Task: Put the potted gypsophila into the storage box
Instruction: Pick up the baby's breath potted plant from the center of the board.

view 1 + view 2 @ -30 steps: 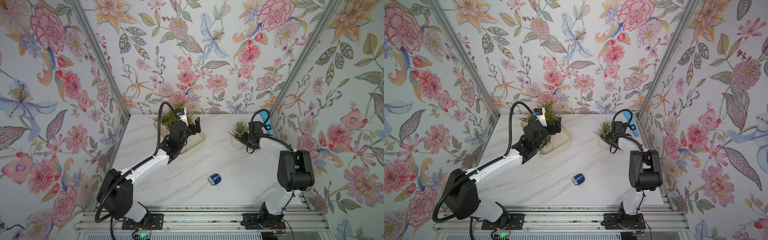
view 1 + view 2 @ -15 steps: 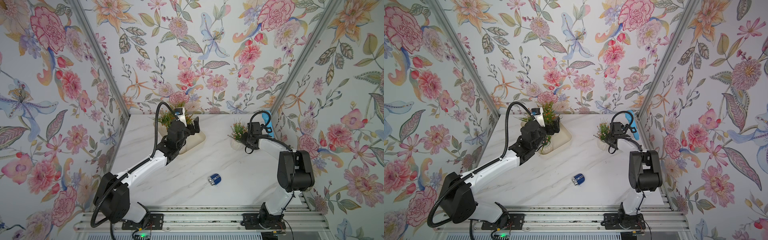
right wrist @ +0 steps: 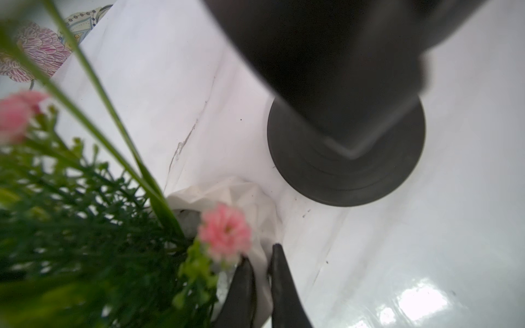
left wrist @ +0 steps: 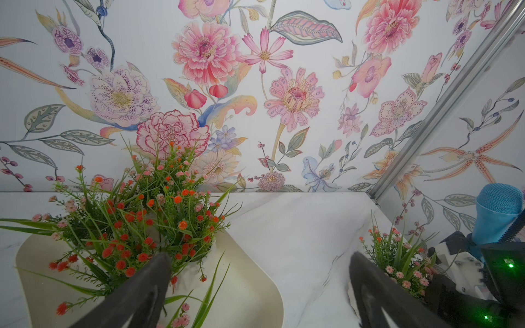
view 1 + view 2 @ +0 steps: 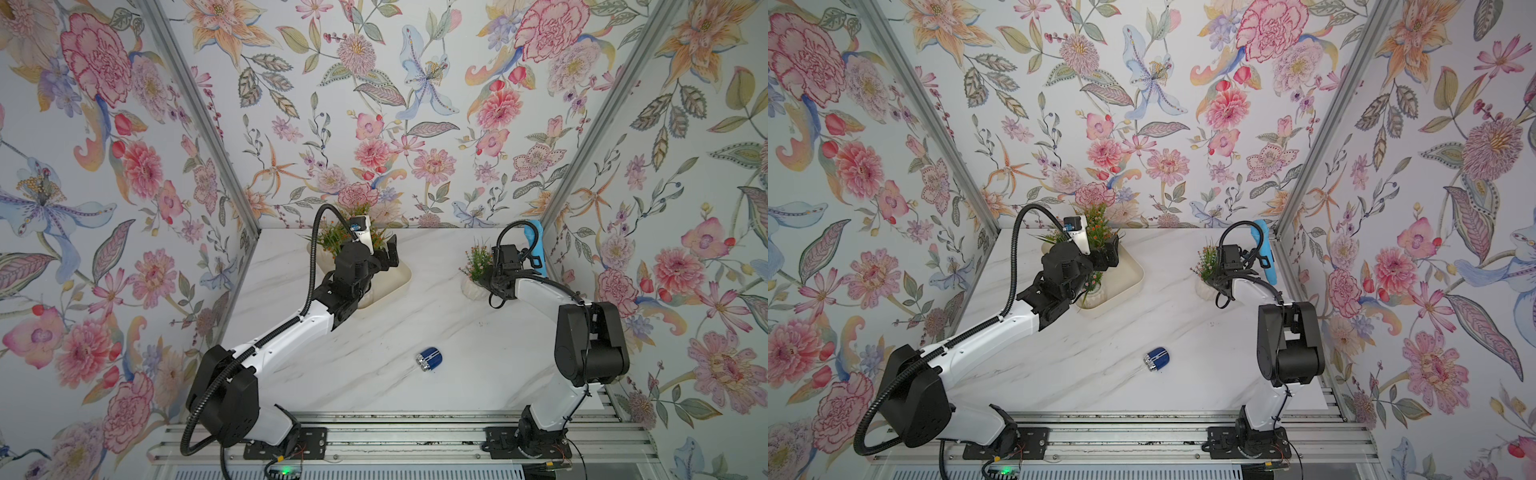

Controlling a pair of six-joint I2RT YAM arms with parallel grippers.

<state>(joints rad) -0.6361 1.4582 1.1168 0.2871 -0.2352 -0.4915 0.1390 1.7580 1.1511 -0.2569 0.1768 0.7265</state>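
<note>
Over at the back left of the table point(image 5: 386, 328) sits the box point(image 5: 401, 277), shallow and cream. A bunch of potted plants point(image 5: 332, 243) stand inside it, crowded toward its far-left end, with red and pink flowers all tangled together. I can't get a clean count because the arm covers some. The right end of the box is bare.

The left gripper point(image 4: 259, 257) hangs right over the box with its fingers point(image 4: 147, 284) spread wide and nothing between them.

Right of the box and closer to the robot's base, a little blue cylinder point(image 5: 429, 359) with a silver end lies on its side, well apart from everything else.

Further right, about level with the box, is the lone pot point(image 5: 473, 289). It's upright on the bare tabletop, outside the box, with pink flowers on top.

The right gripper point(image 3: 261, 255) has its fingers point(image 3: 241, 284) squeezed in on that pot's rim, on the side facing away from the box. The thin white wall is pinched between them.

In the right wrist view a black round base point(image 3: 346, 159) sits on the table just beside the pot. Furthest from the box, a blue microphone point(image 5: 534, 245) stands up near the right wall.
</note>
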